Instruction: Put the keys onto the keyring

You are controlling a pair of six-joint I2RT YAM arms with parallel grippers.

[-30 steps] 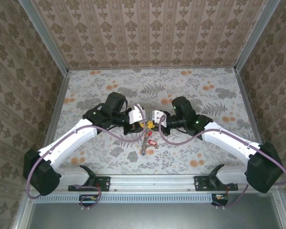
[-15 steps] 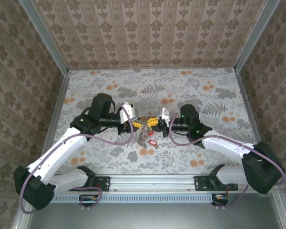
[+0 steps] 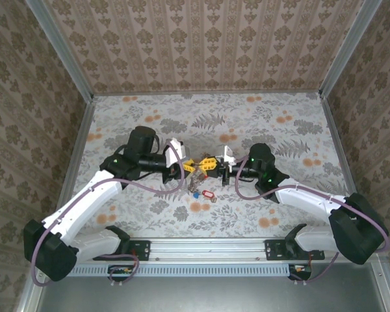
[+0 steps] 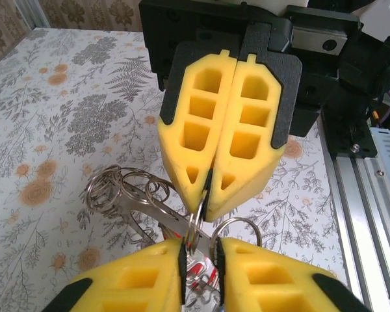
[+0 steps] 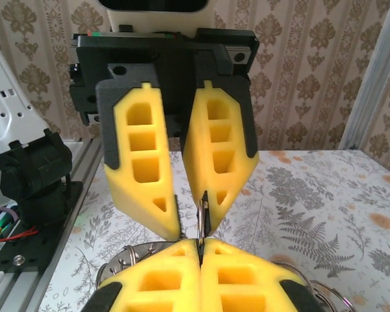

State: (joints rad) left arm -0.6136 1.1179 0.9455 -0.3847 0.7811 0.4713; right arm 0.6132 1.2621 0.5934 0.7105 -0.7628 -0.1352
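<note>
We see the keyring [image 4: 196, 222] almost edge-on: a thin, dark wire ring standing upright above the table [image 3: 279, 130]. Its upper part is pinched in the closed tips of the right gripper [image 4: 206, 207], and its lower part drops into the narrow gap of the left gripper [image 4: 200, 253]. The keys [image 4: 149, 211] hang bunched on it, silver blades with small split loops [image 4: 114, 185] fanned out beside the ring. From above, a blue tag [image 3: 195, 194] and a red tag [image 3: 207, 194] show side by side just near of the grippers; we cannot tell whether they touch the table.
</note>
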